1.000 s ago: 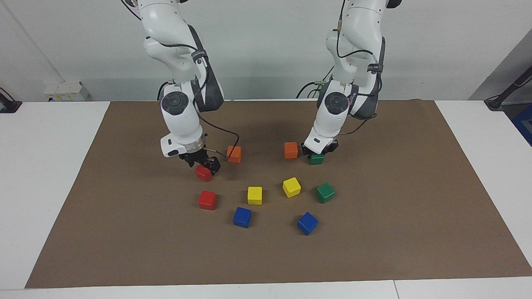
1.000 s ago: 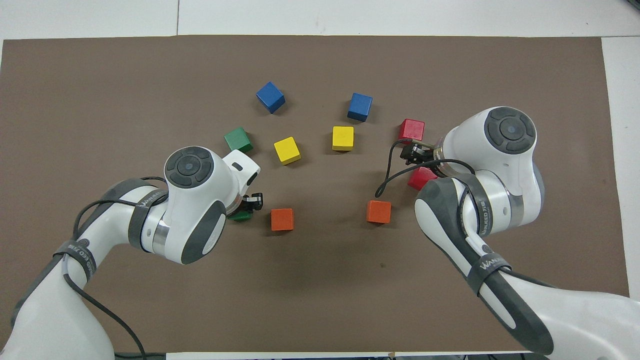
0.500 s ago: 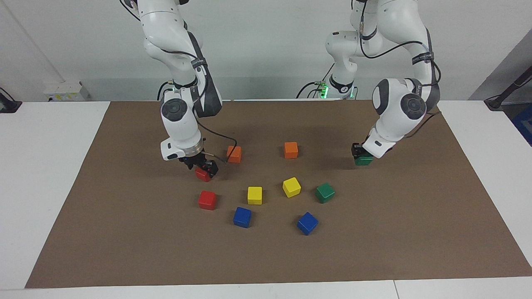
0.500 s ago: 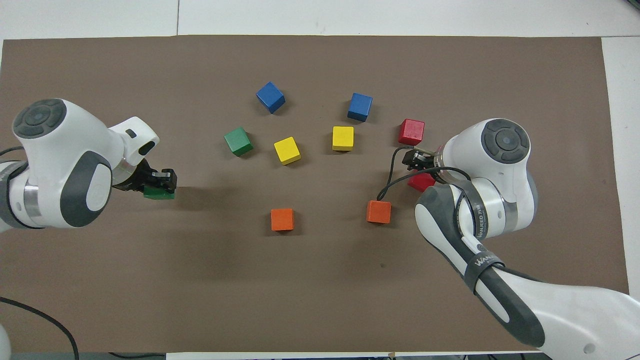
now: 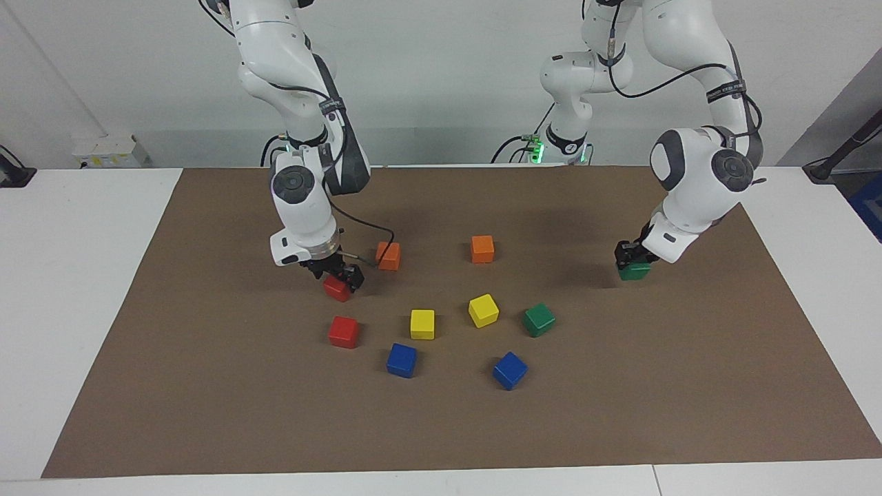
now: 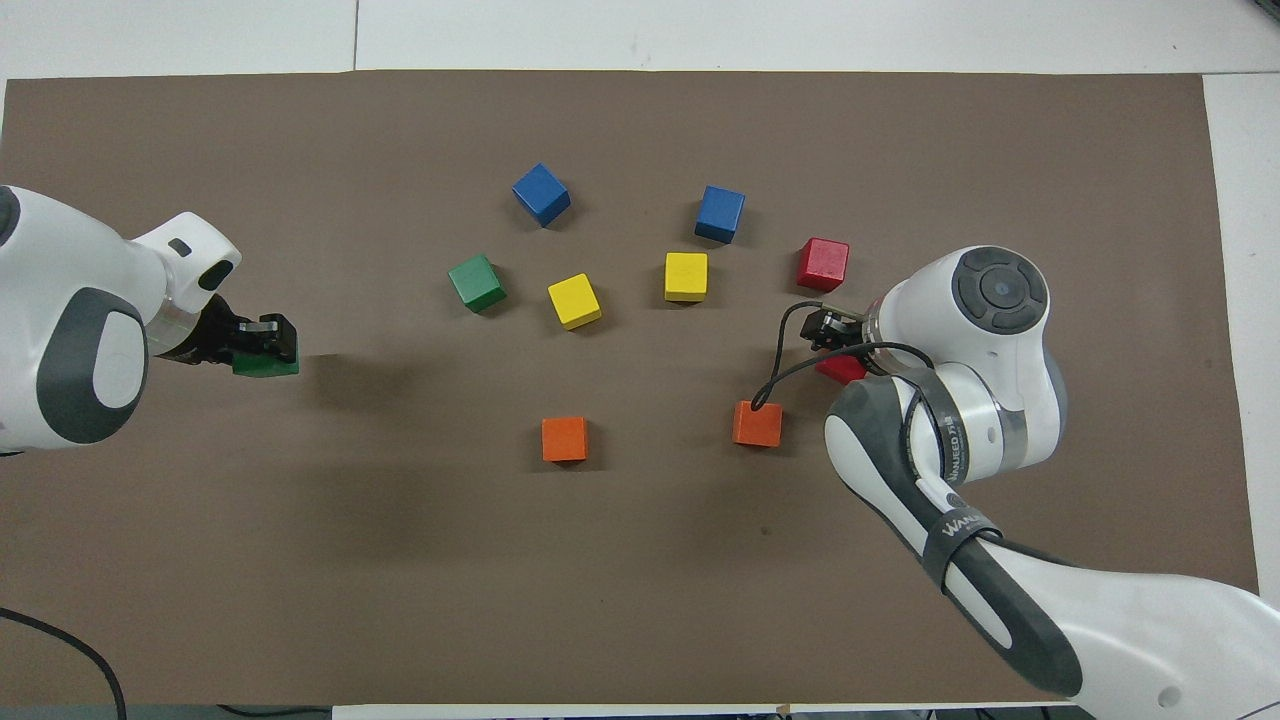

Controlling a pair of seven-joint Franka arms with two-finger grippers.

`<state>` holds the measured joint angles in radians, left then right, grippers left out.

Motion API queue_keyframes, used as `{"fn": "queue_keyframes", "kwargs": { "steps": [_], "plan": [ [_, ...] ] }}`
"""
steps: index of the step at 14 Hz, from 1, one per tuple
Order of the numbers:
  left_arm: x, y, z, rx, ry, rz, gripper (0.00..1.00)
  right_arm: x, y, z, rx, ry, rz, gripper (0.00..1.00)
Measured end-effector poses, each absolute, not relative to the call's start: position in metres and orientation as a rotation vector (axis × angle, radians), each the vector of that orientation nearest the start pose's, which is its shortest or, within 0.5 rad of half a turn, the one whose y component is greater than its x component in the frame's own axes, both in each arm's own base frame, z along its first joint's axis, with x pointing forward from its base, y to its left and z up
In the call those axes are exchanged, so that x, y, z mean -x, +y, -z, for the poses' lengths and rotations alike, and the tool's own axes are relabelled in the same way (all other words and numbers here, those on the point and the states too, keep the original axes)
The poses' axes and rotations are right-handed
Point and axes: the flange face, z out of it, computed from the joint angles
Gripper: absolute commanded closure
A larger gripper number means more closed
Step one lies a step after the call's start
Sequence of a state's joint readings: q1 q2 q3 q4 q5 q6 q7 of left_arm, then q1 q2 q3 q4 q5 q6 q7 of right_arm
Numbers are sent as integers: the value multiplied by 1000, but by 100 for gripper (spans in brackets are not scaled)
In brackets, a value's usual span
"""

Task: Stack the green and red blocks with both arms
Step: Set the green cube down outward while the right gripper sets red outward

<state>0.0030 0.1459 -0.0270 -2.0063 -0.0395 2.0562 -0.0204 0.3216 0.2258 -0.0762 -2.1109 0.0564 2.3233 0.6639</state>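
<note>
Left tool [image 5: 632,260] grips a green block [image 5: 634,271] low over the brown mat [image 5: 689,386] on the surface, toward the left arm's end, well apart from the cluster. Right tool [image 5: 339,274] is open over a red block [image 5: 337,288] just above the mat. The other red block [image 5: 343,331] lies close by, farther from the robots; the loose green block [image 5: 538,319] is near mid-mat, so the left arm has the longer carry.

Bright, even light falls from above; soft shadows lie on the brown mat [image 5: 207,386] under both arms, everything sharp, without glare
</note>
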Motion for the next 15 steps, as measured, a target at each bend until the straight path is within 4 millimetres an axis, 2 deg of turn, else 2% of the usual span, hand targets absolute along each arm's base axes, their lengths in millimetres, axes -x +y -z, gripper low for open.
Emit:
{"fn": "queue_keyframes", "kwargs": {
  "steps": [1, 2, 4, 7, 8, 10, 11, 12, 15],
  "plan": [
    [-572, -8, -376, 3175, -24, -143, 100, -554, 141, -308, 3046, 702, -34, 77],
    [-574, -1, -374, 3177, -24, -134, 100, -554, 141, -308, 3048, 693, -35, 100],
    [-576, 9, -369, 3178, -30, -120, 100, -554, 142, -308, 3050, 685, -35, 100],
    [-578, 14, -355, 3140, 21, -142, 100, -555, 143, -312, 3054, 682, -50, 100],
    [-579, 15, -351, 3133, 32, -148, 100, -558, 144, -320, 3059, 678, -66, 100],
    [-579, 16, -348, 3131, 53, -150, 100, -571, 138, -350, 3079, 606, -93, 100],
    [-580, 18, -347, 3131, 63, -148, 100, -579, 125, -367, 3086, 541, -86, 100],
    [-581, 21, -345, 3132, 66, -141, 100, -586, 101, -382, 3090, 467, -67, 100],
    [-583, 27, -340, 3133, 62, -126, 100, -596, 9, -394, 3101, 289, -35, 100]
  ]
}}
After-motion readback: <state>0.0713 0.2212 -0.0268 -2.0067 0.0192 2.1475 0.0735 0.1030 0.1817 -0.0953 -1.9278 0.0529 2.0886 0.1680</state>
